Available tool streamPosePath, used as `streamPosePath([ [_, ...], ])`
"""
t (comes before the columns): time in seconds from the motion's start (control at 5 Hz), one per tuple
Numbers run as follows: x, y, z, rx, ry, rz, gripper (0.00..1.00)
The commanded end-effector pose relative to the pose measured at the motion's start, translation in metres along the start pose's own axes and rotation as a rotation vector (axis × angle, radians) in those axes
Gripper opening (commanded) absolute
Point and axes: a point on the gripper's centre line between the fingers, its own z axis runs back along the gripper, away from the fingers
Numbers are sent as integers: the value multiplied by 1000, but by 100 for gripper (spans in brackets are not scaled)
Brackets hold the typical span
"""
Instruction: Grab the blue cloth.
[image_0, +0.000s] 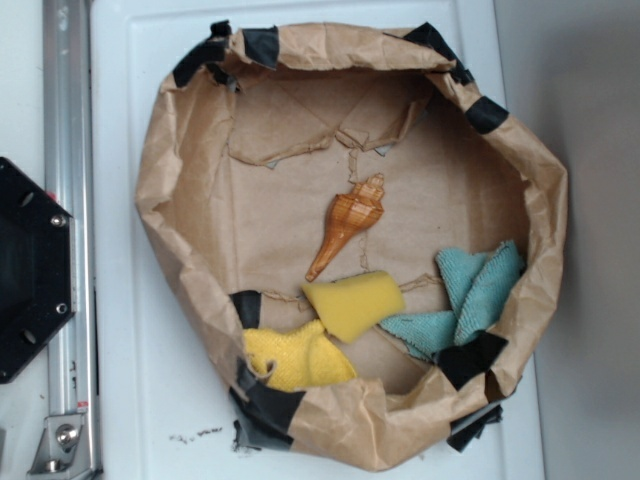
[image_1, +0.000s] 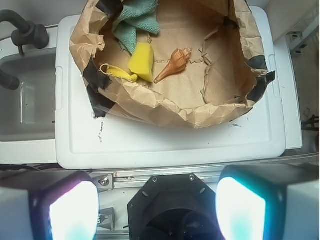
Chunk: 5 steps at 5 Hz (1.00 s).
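A white plastic lid (image_1: 175, 142) serves as the table, carrying a crumpled brown paper nest (image_0: 180, 230) patched with black tape. In the wrist view the fingers (image_1: 157, 207) stand wide apart at the bottom edge, holding nothing; their pads (image_1: 240, 207) glow blurred and cut off, well short of the nest. Beyond them, past the near paper wall, lie a yellow sponge wedge (image_1: 141, 61) and an orange conch shell (image_1: 173, 64). A yellow fuzzy cloth (image_1: 119, 73) is half hidden behind the rim. Farthest, ahead and left of the fingers, the blue cloth (image_1: 137, 22) lies against the far wall: teal, fuzzy, softly folded, its top cropped there. The exterior view shows it whole (image_0: 465, 298), one corner under tape.
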Motion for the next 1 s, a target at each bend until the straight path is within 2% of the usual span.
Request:
streamPosePath([
  [0.0,0,0,0,0,0,0,100],
  [0.2,45,15,-50,44,-7,18,100],
  [0.4,78,13,-73,67,-91,-51,100],
  [0.6,103,8,-89,40,-137,-120,100],
  [0.8,124,16,-102,23,-193,-181,100],
])
